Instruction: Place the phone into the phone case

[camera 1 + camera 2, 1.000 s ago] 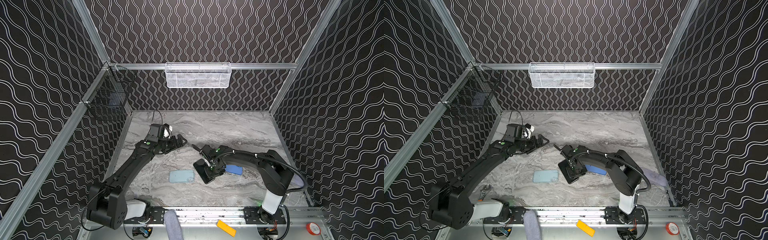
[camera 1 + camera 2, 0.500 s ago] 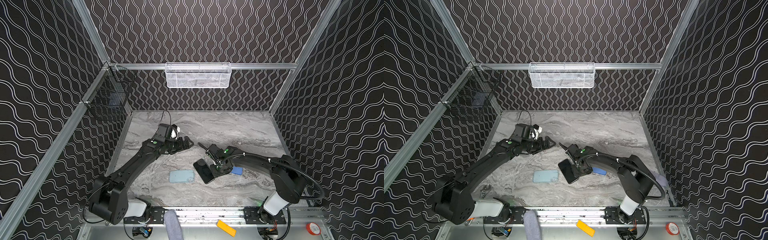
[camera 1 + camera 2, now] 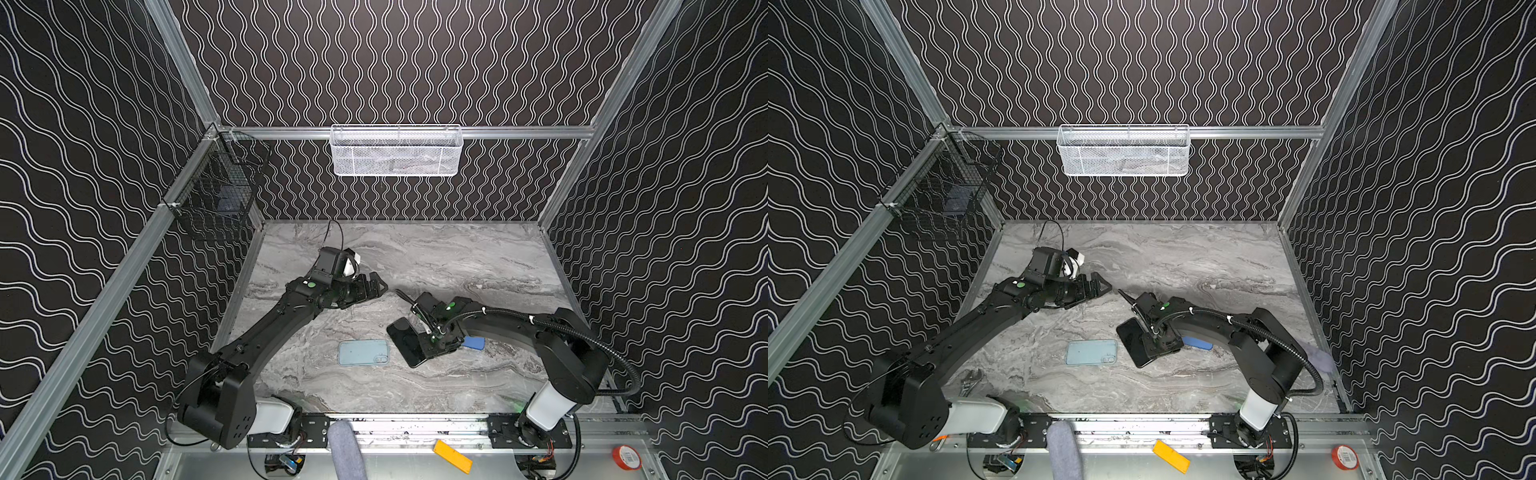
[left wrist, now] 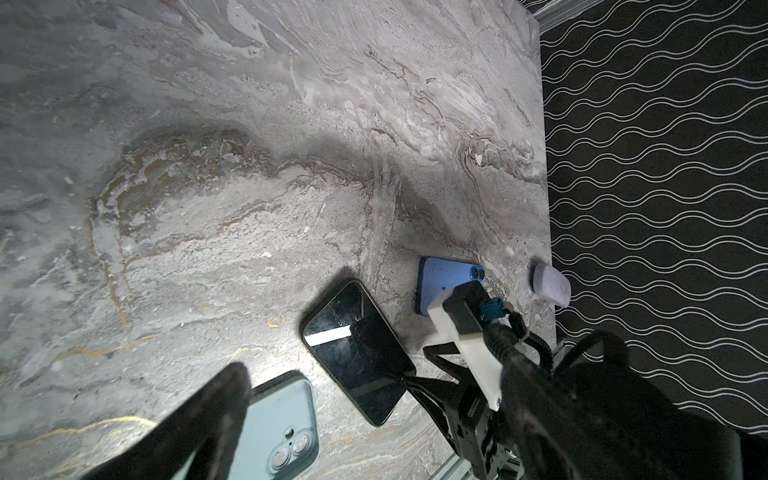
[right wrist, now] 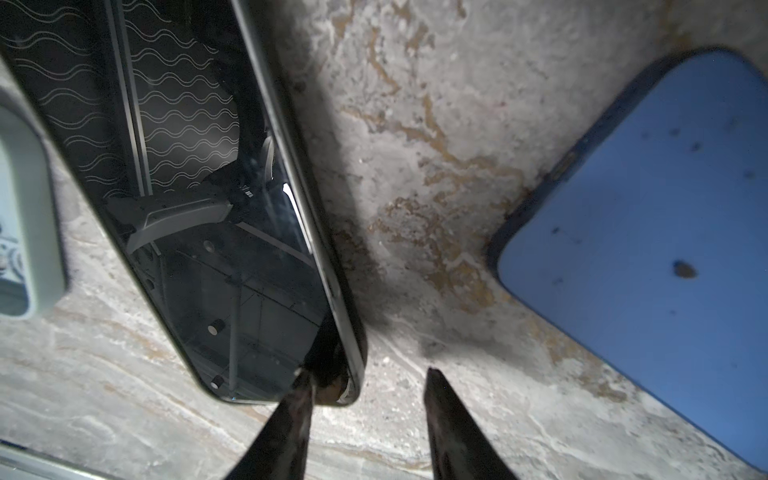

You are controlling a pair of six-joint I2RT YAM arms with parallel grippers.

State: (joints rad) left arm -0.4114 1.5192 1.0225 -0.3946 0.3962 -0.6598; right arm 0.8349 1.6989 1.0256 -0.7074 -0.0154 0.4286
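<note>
The black phone (image 3: 405,343) (image 3: 1133,343) lies screen up on the marble table, at an angle. To its left lies the pale blue phone case (image 3: 363,352) (image 3: 1091,352), back up with its camera cutout showing (image 4: 282,419). My right gripper (image 3: 436,351) (image 5: 368,372) is low at the phone's front right corner and open. One fingertip (image 5: 307,376) rests on the screen corner; the other stands on the table beside the phone (image 5: 187,208). My left gripper (image 3: 376,286) (image 3: 1100,284) hangs wide open and empty over the table behind the case.
A blue phone (image 3: 473,343) (image 4: 444,278) lies back up just right of my right gripper. A white mesh basket (image 3: 397,151) hangs on the back wall and a black wire basket (image 3: 216,199) on the left wall. A wrench (image 3: 969,380) lies front left, a grey cloth (image 3: 1316,357) far right.
My left gripper moved right toward the middle, then stopped. My right arm swung its elbow outward to the right while its fingers stayed at the phone's corner. The case has not moved.
</note>
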